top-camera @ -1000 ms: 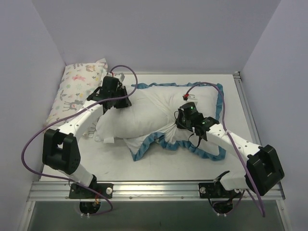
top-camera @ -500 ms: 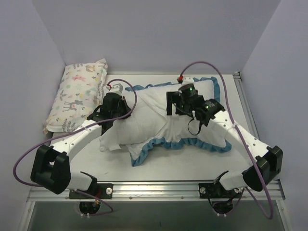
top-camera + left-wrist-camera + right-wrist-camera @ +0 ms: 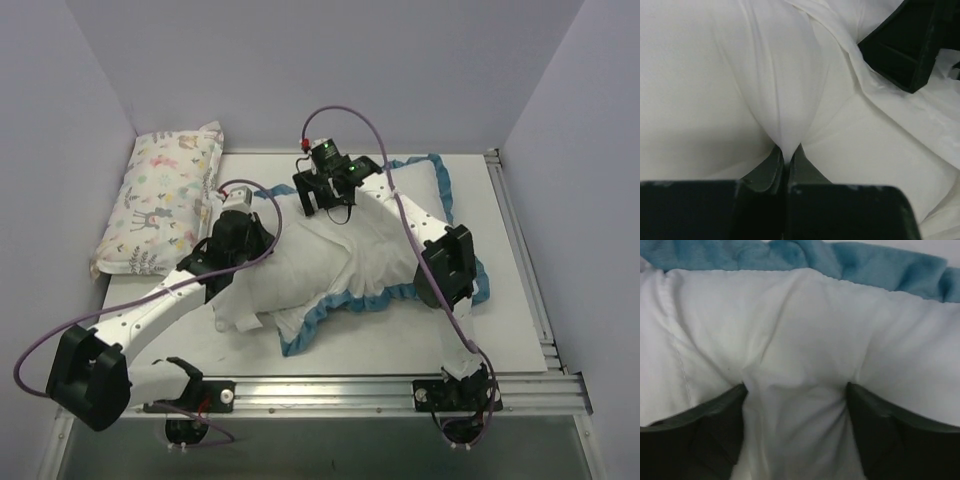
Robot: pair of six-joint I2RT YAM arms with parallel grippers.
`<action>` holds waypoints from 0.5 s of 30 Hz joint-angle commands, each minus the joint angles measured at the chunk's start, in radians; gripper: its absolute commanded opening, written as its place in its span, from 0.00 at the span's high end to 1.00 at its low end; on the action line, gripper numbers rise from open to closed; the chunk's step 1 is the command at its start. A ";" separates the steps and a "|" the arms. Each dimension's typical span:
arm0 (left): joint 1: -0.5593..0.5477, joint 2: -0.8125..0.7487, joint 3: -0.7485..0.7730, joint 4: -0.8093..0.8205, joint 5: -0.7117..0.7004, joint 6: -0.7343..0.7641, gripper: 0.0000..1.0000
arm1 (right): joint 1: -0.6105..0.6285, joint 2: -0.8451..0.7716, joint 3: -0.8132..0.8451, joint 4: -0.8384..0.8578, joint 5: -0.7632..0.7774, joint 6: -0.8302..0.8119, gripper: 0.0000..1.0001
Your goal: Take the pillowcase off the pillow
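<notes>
Two risks stand out. The left tool (image 3: 787,152) is clamped on only a thin pinch of white cloth, seemingly the skin of the pillow (image 3: 250,295). The pillow lies partly out of the pillowcase (image 3: 375,255), left of centre on the worktop (image 3: 400,340). I judge that a hard tug could let so small a pinch slip free. The right tool (image 3: 795,395) has its jaws apart, straddling a fold of the pillowcase's white inside just short of the blue trim (image 3: 880,265), so nothing anchors the pillowcase. If the left tool pulls now, pillowcase and pillow would likely slide together. Compared with a second ago, the right tool has left the middle of the pillowcase and swung to its far edge. The left tool has drawn toward the near edge of the worktop, the pillow coming with it
</notes>
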 commanded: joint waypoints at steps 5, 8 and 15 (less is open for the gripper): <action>-0.039 -0.126 -0.017 -0.258 0.016 -0.015 1.00 | -0.028 0.096 0.188 -0.215 0.134 -0.006 0.89; -0.038 -0.233 0.054 -0.385 -0.038 0.008 1.00 | -0.112 0.093 0.221 -0.247 0.191 0.051 1.00; 0.001 -0.380 0.174 -0.564 -0.154 0.000 1.00 | -0.315 0.037 0.222 -0.244 0.216 0.178 1.00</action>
